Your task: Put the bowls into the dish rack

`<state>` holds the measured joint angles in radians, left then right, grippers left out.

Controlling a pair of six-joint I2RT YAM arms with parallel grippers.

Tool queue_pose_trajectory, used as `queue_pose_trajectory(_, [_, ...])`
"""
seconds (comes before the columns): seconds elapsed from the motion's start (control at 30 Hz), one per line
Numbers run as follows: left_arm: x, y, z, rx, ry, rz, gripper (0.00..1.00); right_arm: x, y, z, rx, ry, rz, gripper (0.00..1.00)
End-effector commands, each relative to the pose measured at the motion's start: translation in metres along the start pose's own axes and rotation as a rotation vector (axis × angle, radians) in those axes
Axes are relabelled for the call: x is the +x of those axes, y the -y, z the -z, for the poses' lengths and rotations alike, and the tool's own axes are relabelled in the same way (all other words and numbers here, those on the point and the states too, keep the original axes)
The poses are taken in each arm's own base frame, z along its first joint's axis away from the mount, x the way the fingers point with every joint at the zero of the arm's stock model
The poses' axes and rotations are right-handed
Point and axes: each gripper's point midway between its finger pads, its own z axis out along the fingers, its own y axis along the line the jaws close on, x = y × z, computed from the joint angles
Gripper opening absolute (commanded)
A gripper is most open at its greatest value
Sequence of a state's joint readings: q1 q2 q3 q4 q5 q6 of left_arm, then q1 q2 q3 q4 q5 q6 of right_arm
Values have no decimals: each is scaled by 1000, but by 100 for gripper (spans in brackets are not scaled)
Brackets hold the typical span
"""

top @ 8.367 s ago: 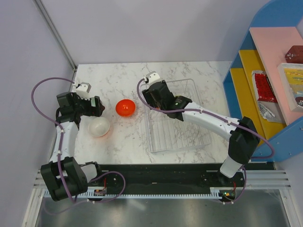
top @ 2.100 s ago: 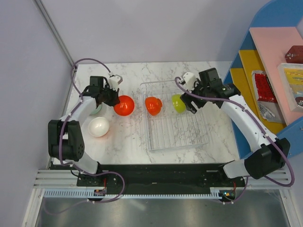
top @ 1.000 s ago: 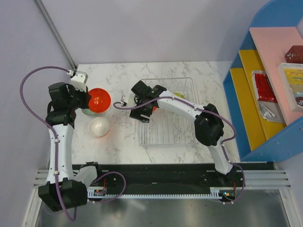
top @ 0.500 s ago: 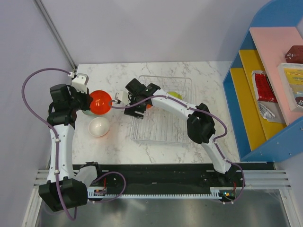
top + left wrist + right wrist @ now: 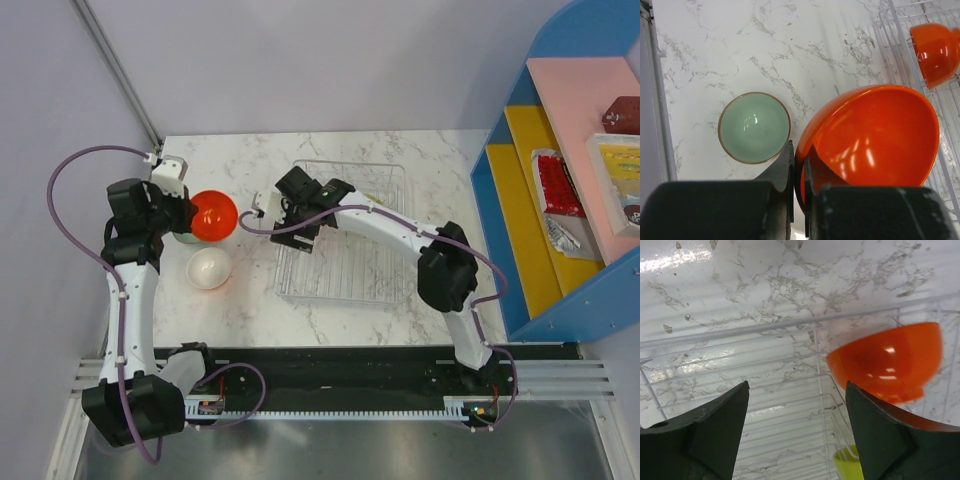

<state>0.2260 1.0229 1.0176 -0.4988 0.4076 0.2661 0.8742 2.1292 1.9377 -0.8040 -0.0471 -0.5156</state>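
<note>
Pinching red-orange bowl (image 5: 875, 140) rim, left gripper (image 5: 799, 160); mint bowl (image 5: 754, 127) nearby, untouched.

Readable text: none.
On the shelf (image 5: 522, 150) at the right edge of the overhead view, the red packet (image 5: 556, 185), the yellow-and-white box (image 5: 620, 185) beside it and the dark red item (image 5: 625, 112) behind them all carry printing. It is too small and blurred to make out. Both wrist views show no lettering.
</note>
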Motion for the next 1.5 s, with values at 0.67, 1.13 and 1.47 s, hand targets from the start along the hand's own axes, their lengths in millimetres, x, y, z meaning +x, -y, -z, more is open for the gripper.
queue_pose_trajectory(0.67, [-24, 8, 17, 22, 101, -60, 2, -49, 197, -18, 676, 225, -266, 91])
queue_pose_trajectory(1.13, [-17, 10, 18, 22, 89, -42, 2, -72, 192, -43, 622, 333, -263, 90])
queue_pose_trajectory(1.47, [-12, 16, 18, 44, 83, -27, 2, -85, 205, -13, 763, 363, -291, 91])
